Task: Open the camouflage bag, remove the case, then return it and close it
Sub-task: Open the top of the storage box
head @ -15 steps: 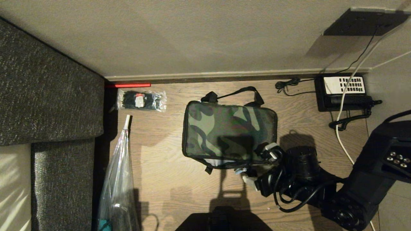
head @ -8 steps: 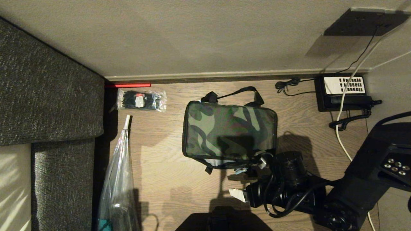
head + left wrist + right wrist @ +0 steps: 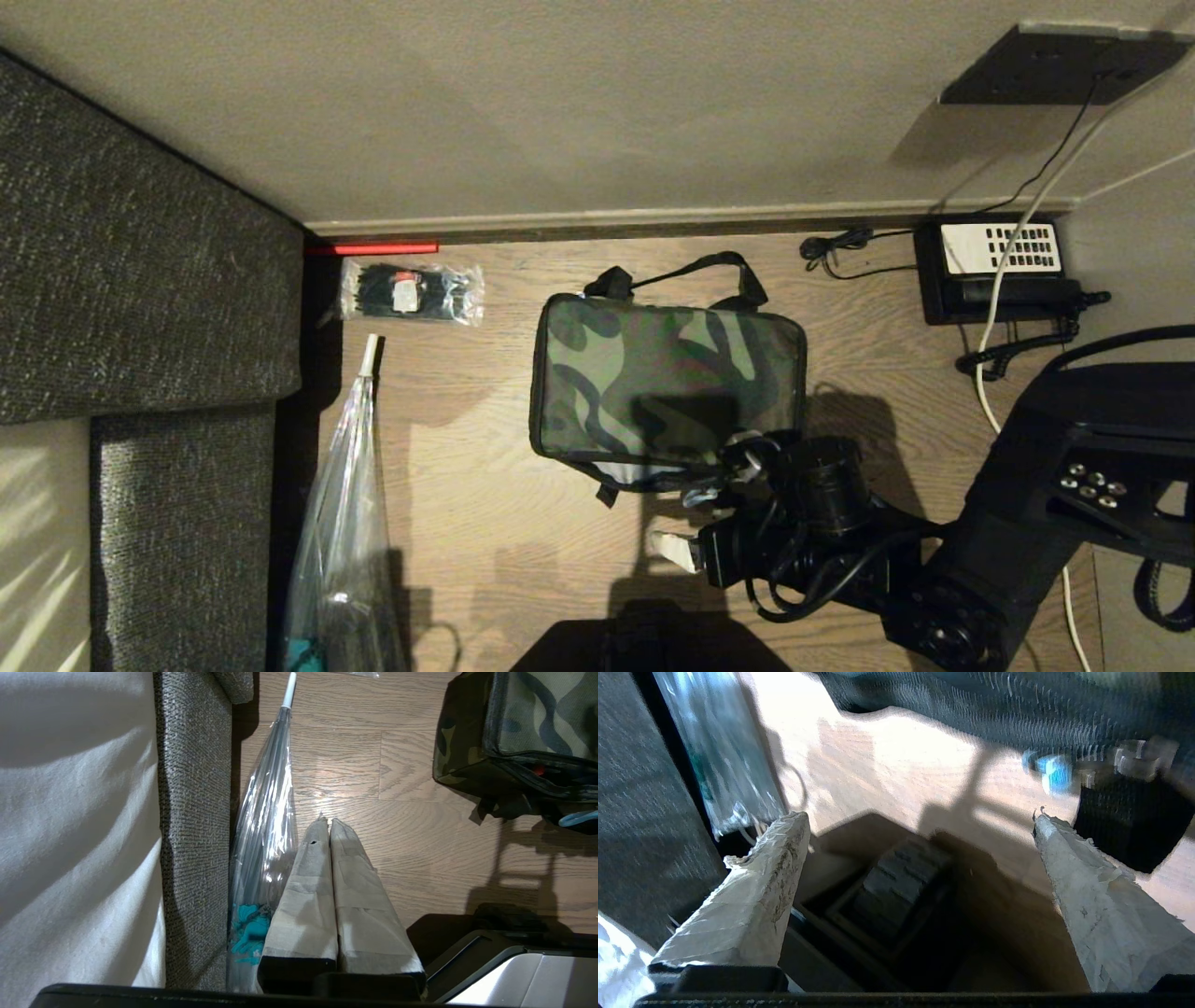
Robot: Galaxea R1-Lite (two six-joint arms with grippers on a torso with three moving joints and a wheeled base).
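right gripper (image 3: 705, 509) at near right corner of camouflage bag (image 3: 667, 383), jaws spread wide, nothing held; blue zipper pull (image 3: 1049, 771) just beyond one fingertip (image 3: 1041, 823), contact unclear in blur. bag on wooden floor (image 3: 485, 504), lid looks shut; case not visible, probably inside. left gripper (image 3: 325, 826) parked by sofa (image 3: 196, 812), fingers pressed together. advice: centre pull between fingers before pinching, then drag along zip line

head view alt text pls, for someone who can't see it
A closed camouflage bag sits on a wooden floor, with the robot's right tool open at the bag's near right corner, holding nothing. A clear packet of black items lies to the left by a grey sofa, and a black telephone sits at the right by the wall.
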